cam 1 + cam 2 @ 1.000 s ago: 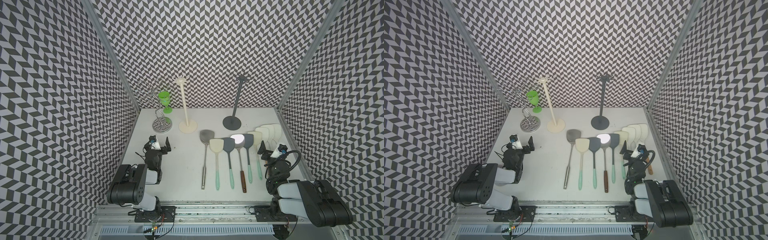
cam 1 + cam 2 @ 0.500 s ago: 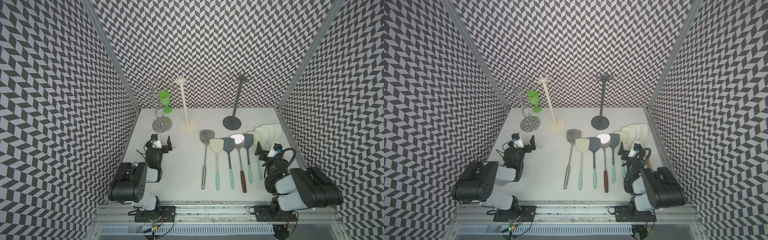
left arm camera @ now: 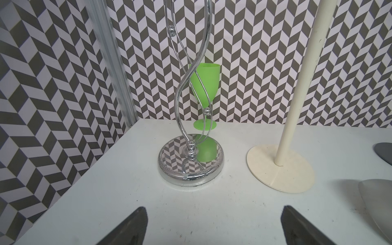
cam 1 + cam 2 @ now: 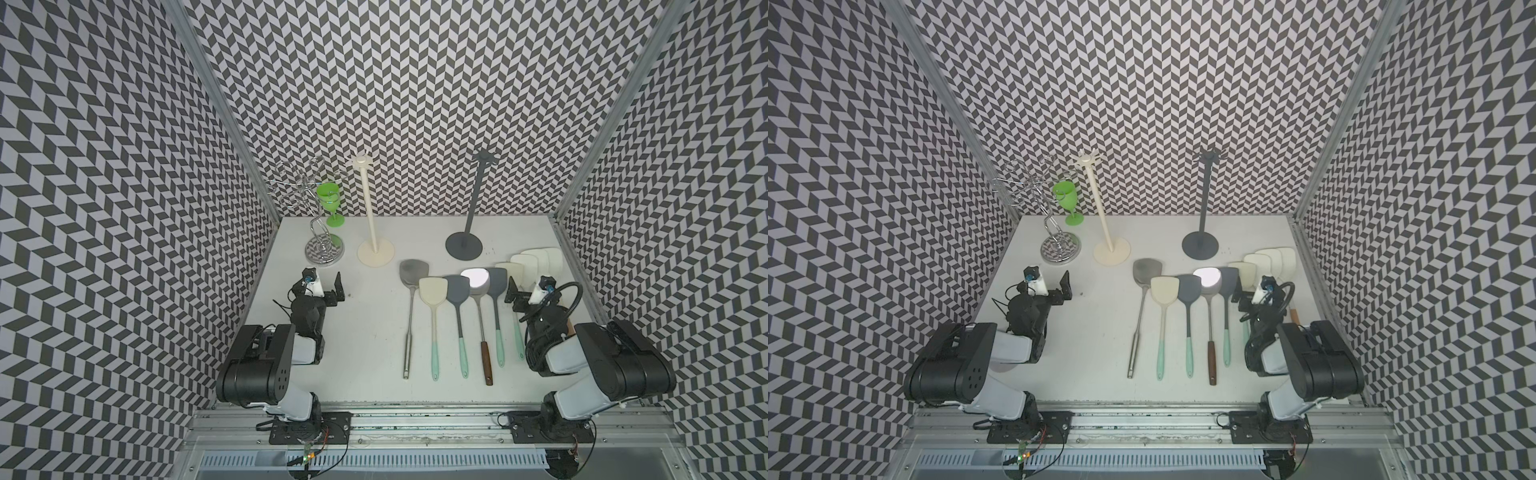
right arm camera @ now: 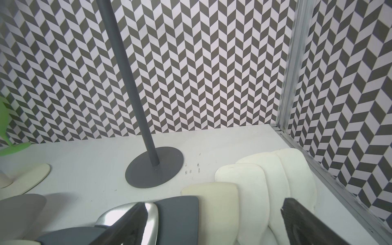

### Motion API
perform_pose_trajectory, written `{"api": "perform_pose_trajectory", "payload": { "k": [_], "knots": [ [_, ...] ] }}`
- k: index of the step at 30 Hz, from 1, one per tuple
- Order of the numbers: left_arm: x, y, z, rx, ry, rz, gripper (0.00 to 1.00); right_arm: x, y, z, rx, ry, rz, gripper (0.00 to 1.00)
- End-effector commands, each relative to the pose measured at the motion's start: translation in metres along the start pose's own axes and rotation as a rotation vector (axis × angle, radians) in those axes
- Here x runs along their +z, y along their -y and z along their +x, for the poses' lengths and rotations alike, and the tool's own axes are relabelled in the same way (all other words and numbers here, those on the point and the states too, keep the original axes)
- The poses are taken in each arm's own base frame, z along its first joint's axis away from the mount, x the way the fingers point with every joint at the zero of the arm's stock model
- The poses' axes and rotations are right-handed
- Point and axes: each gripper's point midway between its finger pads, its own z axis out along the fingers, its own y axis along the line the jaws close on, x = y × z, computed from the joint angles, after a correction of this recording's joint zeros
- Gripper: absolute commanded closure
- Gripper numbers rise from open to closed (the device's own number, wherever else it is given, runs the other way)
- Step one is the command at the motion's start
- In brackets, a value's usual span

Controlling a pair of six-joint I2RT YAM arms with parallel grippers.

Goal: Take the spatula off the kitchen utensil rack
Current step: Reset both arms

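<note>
Several spatulas lie flat in a row on the white table [image 4: 361, 332], among them a steel one [image 4: 409, 274], a cream-headed one [image 4: 433, 291] and a dark grey one [image 4: 457, 289]. The cream utensil rack [image 4: 369, 208] and the dark grey utensil rack [image 4: 473, 203] stand at the back, and their top hooks show nothing hanging. My left gripper [image 4: 320, 286] [image 3: 213, 210] is open over bare table, in front of the chrome stand. My right gripper [image 4: 530, 291] [image 5: 212, 202] is open, low over the spatula heads at the right end of the row.
A chrome wire stand [image 4: 324, 251] stands at the back left with a green goblet [image 4: 330, 199] behind it. Overlapping cream spatula heads [image 5: 254, 186] lie close to the right wall rail [image 5: 339, 191]. Patterned walls close in three sides.
The right arm has drawn its elbow in and its gripper has crept slightly left and forward over the spatula heads. The left arm has barely moved. Both grippers stay open.
</note>
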Motion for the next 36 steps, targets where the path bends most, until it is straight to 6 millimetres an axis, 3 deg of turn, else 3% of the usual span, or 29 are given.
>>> {"api": "perform_pose_trajectory", "payload": {
  "k": [1, 6, 16, 18, 23, 27, 36],
  "knots": [
    [0.001, 0.009, -0.034, 0.01, 0.145, 0.07, 0.0, -0.002, 0.014, -0.017, 0.062, 0.101, 0.072, 0.0],
    [0.023, 0.0, -0.028, 0.001, 0.115, 0.008, 0.0, -0.004, 0.032, -0.002, 0.113, 0.126, 0.152, 0.0],
    [0.056, 0.004, -0.045, 0.066, 0.196, 0.002, 0.0, -0.001, 0.029, -0.02, 0.014, 0.228, 0.142, 0.0],
    [0.049, -0.005, -0.043, 0.043, 0.238, -0.036, 0.0, 0.003, 0.02, -0.025, -0.01, 0.244, 0.1, 0.01],
    [0.053, 0.004, -0.04, 0.072, 0.219, 0.003, 0.0, 0.022, -0.011, -0.016, -0.052, 0.187, -0.05, 0.0],
    [0.054, 0.007, -0.037, 0.082, 0.213, 0.021, 0.0, 0.02, -0.004, -0.015, -0.035, 0.193, -0.015, 0.0],
    [0.069, 0.021, -0.026, 0.127, 0.167, 0.109, 0.0, 0.024, -0.029, -0.005, -0.122, 0.186, -0.151, 0.0]
  ]
}}
